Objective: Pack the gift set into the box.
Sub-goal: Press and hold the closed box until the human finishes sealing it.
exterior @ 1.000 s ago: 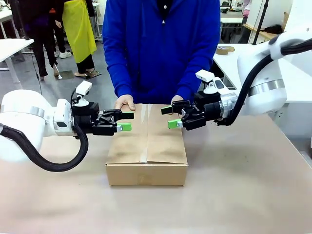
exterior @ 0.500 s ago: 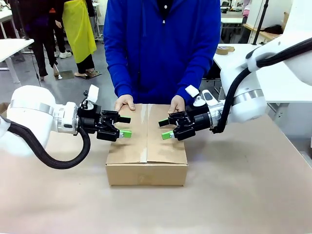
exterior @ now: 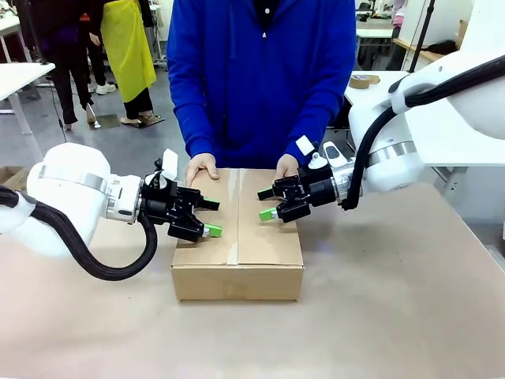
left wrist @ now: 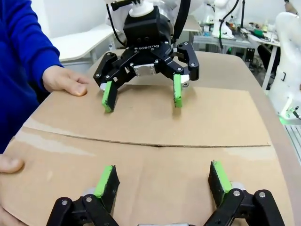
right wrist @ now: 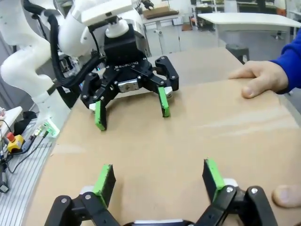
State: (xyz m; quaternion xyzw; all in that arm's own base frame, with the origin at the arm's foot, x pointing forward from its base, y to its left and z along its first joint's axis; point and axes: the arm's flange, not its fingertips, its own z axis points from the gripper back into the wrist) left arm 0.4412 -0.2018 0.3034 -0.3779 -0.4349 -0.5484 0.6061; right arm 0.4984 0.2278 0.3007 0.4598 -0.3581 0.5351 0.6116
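The box point(exterior: 237, 237) has its flaps closed, so I can't see inside it. From the front, the person's hand point(exterior: 286, 166) on the far edge is partly covered by the right gripper point(exterior: 269, 203), and I can't tell whether its lower pad point(exterior: 267, 215) touches the cardboard. In the left wrist view the other hand point(left wrist: 10, 165) is cut off by the left edge, and the body of the left gripper point(left wrist: 162, 181) runs off the bottom edge. In the right wrist view a fingertip point(right wrist: 286, 195) is clipped at the lower right corner.

Bright even light, soft shadows, wide-angle distortion
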